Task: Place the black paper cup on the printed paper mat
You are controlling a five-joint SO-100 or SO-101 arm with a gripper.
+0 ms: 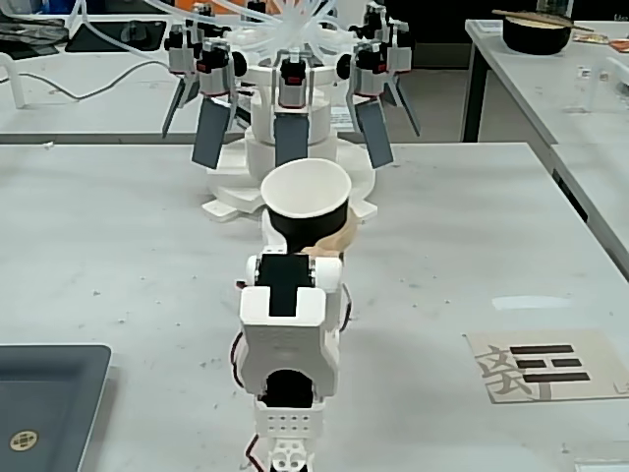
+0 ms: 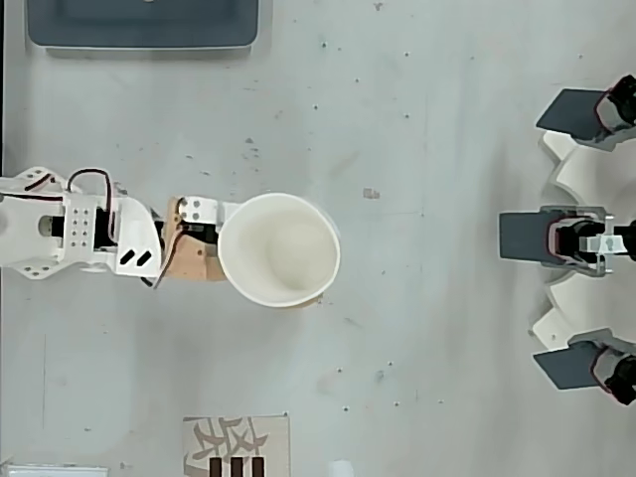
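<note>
Fixed cam: I'm looking from behind the arm's base, raised and angled down, facing fwd across the table (image 1: 118, 216) toward the far white rig (image 1: 295, 108). Overhead cam: straight down, fairly high, arm base at left edge. Both share arm, table centre, the far rig (image 2: 581, 238) and printed paper mat (image 1: 545, 366) (image 2: 237, 447).

Cup (image 1: 307, 204) in pincer (image 1: 313, 242) above table centre, mat (image 1: 545, 365) right, tray (image 1: 44, 405) left

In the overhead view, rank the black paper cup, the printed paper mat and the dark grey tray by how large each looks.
1. Dark grey tray, though cut off by the top edge.
2. Black paper cup; held in the hand above the table, so nearer the camera and looking enlarged.
3. Printed paper mat, cut off by the bottom edge.
</note>
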